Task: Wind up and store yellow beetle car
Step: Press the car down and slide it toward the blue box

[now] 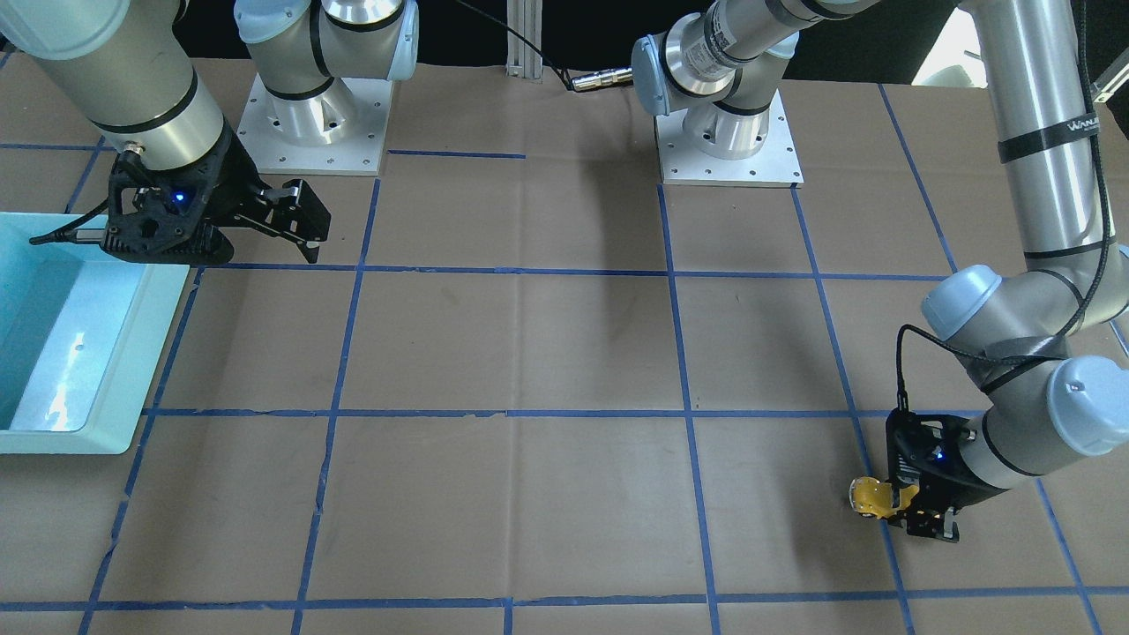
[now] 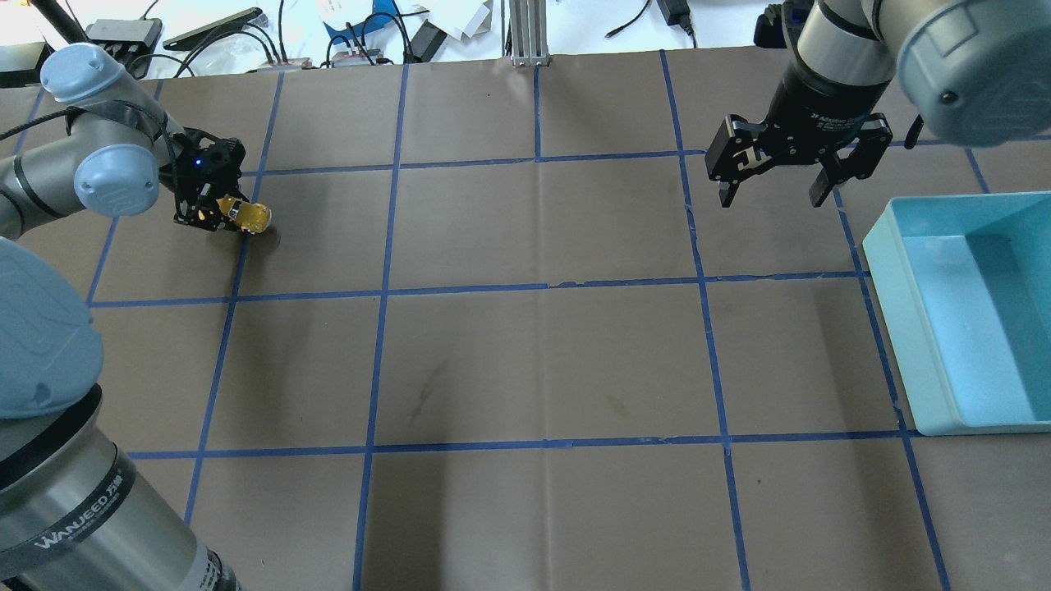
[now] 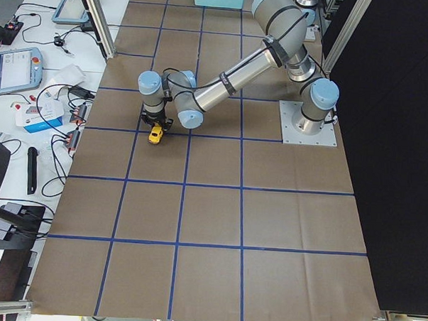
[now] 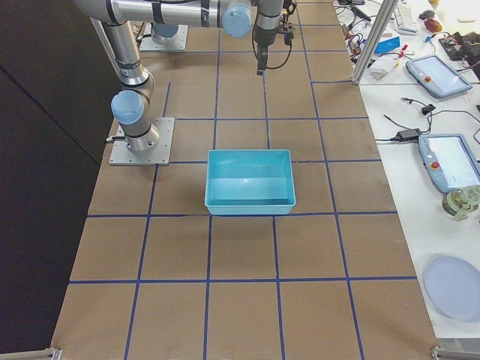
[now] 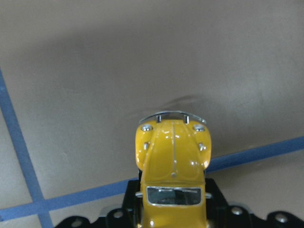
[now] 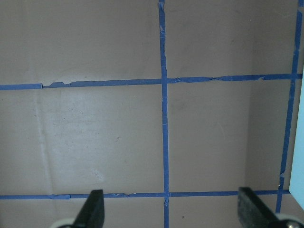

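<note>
The yellow beetle car [image 2: 247, 217] is held in my left gripper [image 2: 220, 215] low over the table at the far left of the overhead view. The front view shows the car [image 1: 873, 496] sticking out of the left gripper [image 1: 917, 511]. In the left wrist view the car [image 5: 173, 166] points away from the camera, its bonnet and bumper out ahead of the black fingers. It also shows in the exterior left view [image 3: 155, 134]. My right gripper [image 2: 773, 187] is open and empty, hanging above the table left of the bin; its fingertips [image 6: 94, 209] frame bare table in the right wrist view.
A light blue bin [image 2: 969, 328] stands at the right edge of the overhead view and shows empty [image 4: 250, 180]. Brown paper with blue tape grid lines [image 2: 542, 287] covers the table. The arm bases [image 1: 730, 132] stand at the robot's side.
</note>
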`<control>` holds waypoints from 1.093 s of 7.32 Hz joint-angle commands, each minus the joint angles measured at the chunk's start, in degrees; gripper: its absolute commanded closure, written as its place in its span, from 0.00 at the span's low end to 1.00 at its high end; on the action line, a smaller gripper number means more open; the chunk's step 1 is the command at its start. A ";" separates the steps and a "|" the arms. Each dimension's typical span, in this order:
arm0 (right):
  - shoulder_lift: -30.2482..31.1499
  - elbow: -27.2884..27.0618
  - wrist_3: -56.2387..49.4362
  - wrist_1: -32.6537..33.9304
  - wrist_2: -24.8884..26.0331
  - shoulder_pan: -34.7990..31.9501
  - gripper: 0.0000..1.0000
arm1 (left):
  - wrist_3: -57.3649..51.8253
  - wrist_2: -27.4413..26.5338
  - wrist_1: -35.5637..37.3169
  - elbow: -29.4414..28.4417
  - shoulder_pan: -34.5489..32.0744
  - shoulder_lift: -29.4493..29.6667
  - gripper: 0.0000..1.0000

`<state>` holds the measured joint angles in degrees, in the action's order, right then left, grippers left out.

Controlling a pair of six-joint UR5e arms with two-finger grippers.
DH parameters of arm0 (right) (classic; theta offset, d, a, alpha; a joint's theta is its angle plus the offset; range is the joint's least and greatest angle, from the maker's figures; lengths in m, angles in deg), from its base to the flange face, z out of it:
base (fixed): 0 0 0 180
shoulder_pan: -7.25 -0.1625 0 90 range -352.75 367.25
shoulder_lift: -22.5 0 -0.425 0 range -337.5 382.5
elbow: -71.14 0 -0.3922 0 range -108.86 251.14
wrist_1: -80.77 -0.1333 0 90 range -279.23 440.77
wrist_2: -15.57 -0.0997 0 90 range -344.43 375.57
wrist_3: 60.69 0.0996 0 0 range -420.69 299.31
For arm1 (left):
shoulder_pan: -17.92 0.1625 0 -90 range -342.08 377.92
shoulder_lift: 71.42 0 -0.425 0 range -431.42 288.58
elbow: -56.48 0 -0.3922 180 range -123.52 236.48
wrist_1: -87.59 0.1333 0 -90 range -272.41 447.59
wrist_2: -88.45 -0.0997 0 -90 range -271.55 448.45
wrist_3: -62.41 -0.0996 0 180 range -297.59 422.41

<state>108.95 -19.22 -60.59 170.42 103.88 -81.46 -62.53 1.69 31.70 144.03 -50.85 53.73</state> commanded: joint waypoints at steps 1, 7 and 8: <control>0.03 0.00 -0.01 0.00 0.01 0.03 0.00 | 0.14 0.36 -0.01 0.00 -0.31 -0.17 0.77; -0.05 0.09 -0.01 0.35 0.02 0.03 0.00 | 7.85 0.71 0.60 0.78 -5.49 0.00 0.78; -0.05 0.09 -0.01 0.35 0.02 0.03 0.00 | 9.79 0.71 0.78 0.79 -6.98 0.00 0.78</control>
<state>108.90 -19.13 -60.60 170.82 103.89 -81.43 -55.02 2.40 32.21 144.72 -56.19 53.73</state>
